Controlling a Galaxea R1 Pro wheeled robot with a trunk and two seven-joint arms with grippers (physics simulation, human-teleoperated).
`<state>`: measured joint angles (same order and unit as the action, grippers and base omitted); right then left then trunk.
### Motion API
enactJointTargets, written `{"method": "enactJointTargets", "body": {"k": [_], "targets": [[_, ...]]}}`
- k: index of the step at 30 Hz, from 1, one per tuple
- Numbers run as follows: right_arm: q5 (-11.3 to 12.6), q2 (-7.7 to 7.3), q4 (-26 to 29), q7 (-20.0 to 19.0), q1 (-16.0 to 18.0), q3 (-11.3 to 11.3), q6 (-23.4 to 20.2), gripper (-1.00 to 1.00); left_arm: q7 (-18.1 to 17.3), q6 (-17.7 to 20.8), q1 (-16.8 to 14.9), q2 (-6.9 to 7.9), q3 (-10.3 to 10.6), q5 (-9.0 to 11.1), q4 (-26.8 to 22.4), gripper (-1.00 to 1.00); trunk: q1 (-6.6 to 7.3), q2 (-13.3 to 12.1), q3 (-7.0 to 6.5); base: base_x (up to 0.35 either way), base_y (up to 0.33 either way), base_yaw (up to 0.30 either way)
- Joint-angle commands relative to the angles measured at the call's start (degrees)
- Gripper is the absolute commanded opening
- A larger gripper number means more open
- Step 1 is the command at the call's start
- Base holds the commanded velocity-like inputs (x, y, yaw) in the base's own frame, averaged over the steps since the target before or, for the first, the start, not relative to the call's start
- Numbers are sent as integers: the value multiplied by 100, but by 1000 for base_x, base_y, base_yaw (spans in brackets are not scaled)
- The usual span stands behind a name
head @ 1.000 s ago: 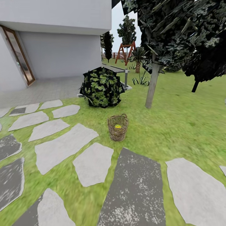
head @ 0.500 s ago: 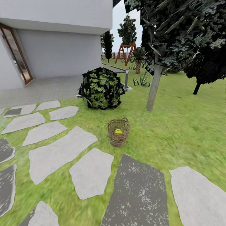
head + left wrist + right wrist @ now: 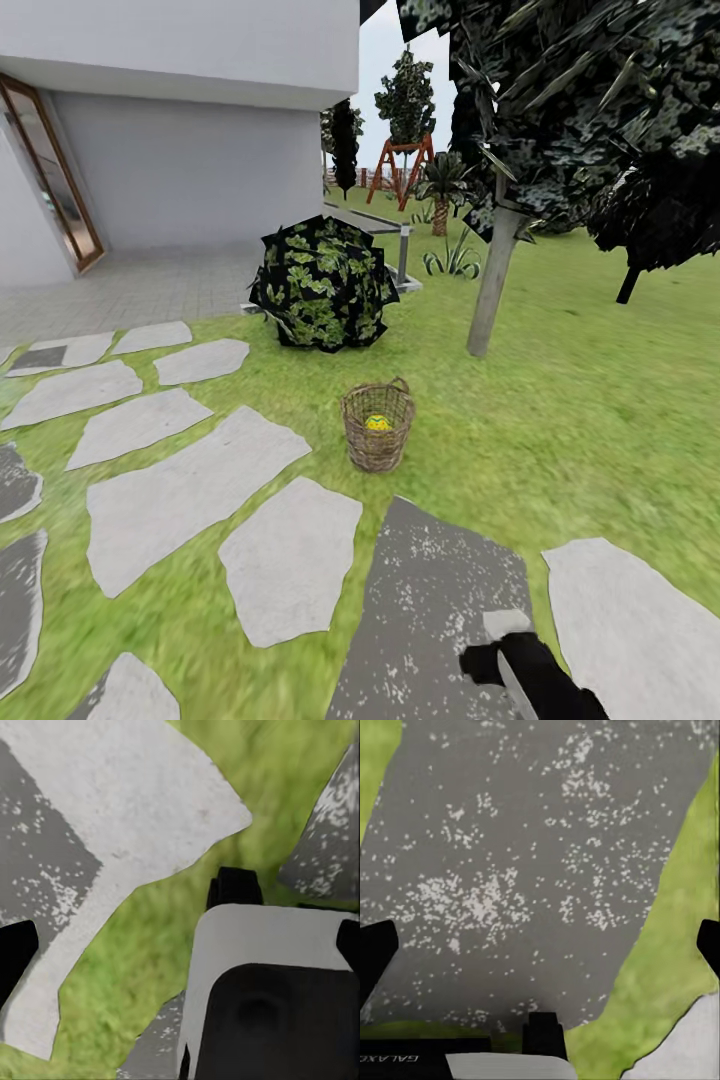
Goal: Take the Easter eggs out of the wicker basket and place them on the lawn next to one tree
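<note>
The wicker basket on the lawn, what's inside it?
Inside the wicker basket, one yellow Easter egg with colored markings shows. The woven wall hides the bottom, so any other eggs can't be seen.

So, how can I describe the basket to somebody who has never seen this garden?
Find the white house and the round dark leafy bush in front of it. On the grass just in front of that bush stands a small brown wicker basket, the only woven thing, with a yellow egg inside.

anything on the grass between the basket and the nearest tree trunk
Nothing visible. Open lawn runs from the wicker basket to the tree; the leafy bush sits off to the side, not on that line.
</note>
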<state>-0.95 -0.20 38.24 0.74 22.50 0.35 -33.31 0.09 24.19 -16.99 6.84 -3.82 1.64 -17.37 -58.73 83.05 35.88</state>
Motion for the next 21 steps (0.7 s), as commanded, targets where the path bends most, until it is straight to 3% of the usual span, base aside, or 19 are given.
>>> {"method": "enactJointTargets", "body": {"k": [1, 3, 6, 10, 15, 21], "targets": [[1, 0, -36, 86, 245, 5, -84, 100, 4, 197, -196, 7, -59, 22, -200, 100, 0, 3, 7, 0, 0, 0], [24, 6, -283, 485, 849, 8, -146, 100, 5, 758, -730, 11, -94, 27, -679, 100, 0, 3, 7, 0, 0, 0], [48, 4, -563, 967, 1409, 8, -164, 100, 2, 1431, -1236, 15, -142, 42, -1122, 100, 0, 3, 7, 0, 0, 0], [56, -5, -843, 1314, 2005, 9, -167, 100, 3, 1856, -1825, 11, -564, 164, -1795, 100, 0, 3, 7, 0, 0, 0], [41, -6, -858, 1368, 2309, 2, -165, 100, -24, 1975, -2104, 1, -1108, 229, -2631, 100, 0, 3, 7, 0, 0, 0], [10, 1, -820, 1355, 2345, 29, -152, 100, 0, 2001, -2139, -377, -1162, 205, -2965, 100, 0, 3, 7, 0, -1, 0]]}}
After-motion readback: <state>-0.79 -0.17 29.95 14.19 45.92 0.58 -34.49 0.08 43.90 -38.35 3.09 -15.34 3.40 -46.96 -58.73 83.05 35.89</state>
